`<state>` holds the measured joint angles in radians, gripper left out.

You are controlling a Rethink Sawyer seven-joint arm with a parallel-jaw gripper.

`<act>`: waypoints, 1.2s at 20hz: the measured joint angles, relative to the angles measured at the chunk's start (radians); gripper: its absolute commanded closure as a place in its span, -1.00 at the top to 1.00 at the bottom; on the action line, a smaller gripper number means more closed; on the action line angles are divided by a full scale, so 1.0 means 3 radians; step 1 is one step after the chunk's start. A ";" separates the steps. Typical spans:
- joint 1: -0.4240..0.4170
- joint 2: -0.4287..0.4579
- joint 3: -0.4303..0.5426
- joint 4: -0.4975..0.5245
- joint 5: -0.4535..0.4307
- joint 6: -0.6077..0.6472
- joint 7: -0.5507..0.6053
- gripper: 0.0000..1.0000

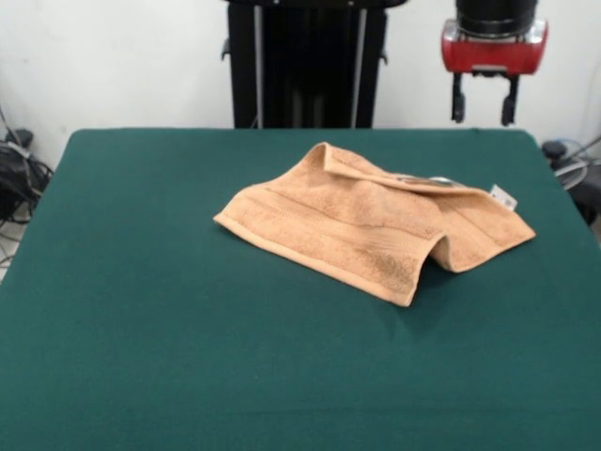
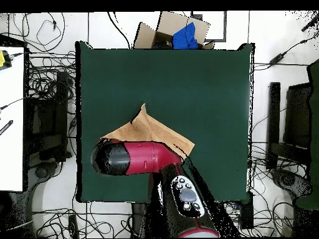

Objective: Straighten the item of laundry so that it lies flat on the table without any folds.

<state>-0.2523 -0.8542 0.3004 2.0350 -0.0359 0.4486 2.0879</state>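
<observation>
The tan towel (image 1: 376, 224) lies on the green table (image 1: 188, 329), right of centre toward the far side. It is folded over on itself, with a raised hump at its near right and a small white tag (image 1: 503, 197) at its right corner. My gripper (image 1: 484, 101) hangs open and empty, well above the table, roughly over the towel's far part. In the overhead view the red arm (image 2: 143, 157) covers the gripper and the lower part of the towel (image 2: 148, 129). The table (image 2: 187, 81) is bare beyond it.
The black pedestal (image 1: 305, 66) stands behind the table's far edge. In the overhead view a cardboard box with something blue in it (image 2: 177, 32) sits beyond the table's top edge. Cables lie on the floor on both sides, and a white surface (image 2: 11, 118) is at the left.
</observation>
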 measured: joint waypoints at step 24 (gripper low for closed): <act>-0.0463 0.0086 0.0031 -0.0001 -0.0891 0.0000 0.0000 1.00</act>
<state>-0.3913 -0.8284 0.3097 2.0345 -0.3032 0.4486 2.0879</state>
